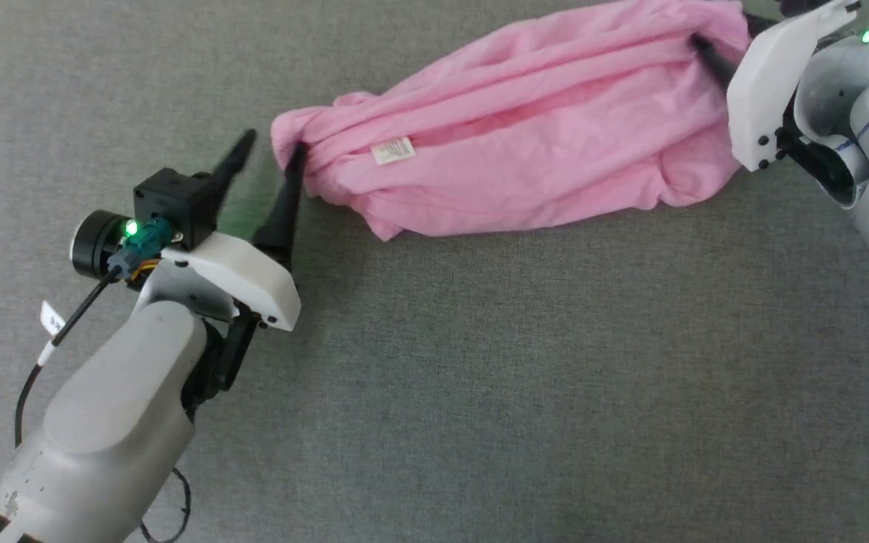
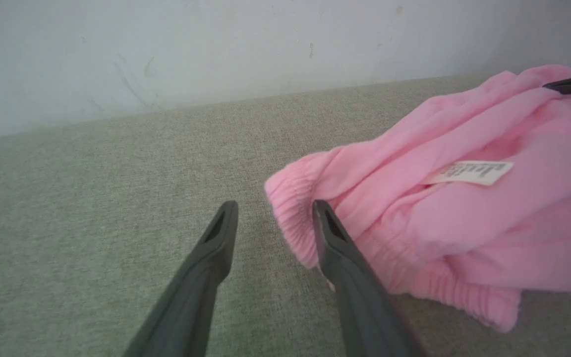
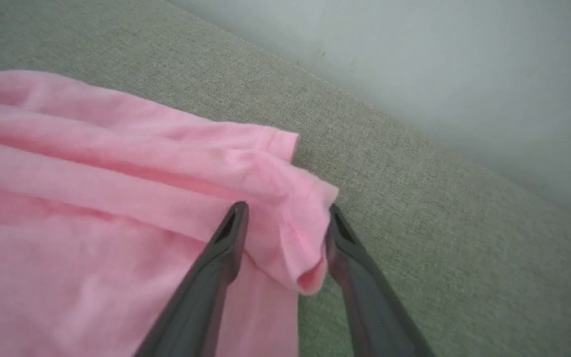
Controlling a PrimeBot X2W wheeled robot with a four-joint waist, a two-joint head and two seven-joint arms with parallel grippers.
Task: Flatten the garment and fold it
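The pink garment (image 1: 525, 143) lies bunched in a long, wrinkled roll across the grey cloth surface, its white label (image 1: 393, 151) facing up. At its left end stands my left gripper (image 1: 268, 151), open. In the left wrist view this gripper (image 2: 274, 210) has the garment's (image 2: 464, 218) ribbed end resting against its right finger, and the label (image 2: 469, 172) shows beyond. My right gripper (image 1: 725, 34) is at the garment's far right end. In the right wrist view it (image 3: 288, 213) is open, with a loose fold of the garment (image 3: 92, 198) lying between its spread fingers.
A grey-green fabric surface (image 1: 517, 377) stretches under everything, with bare room in front of the garment. A pale wall (image 2: 216, 49) rises behind its far edge. A black cable (image 1: 65, 332) with a white tag hangs from my left wrist.
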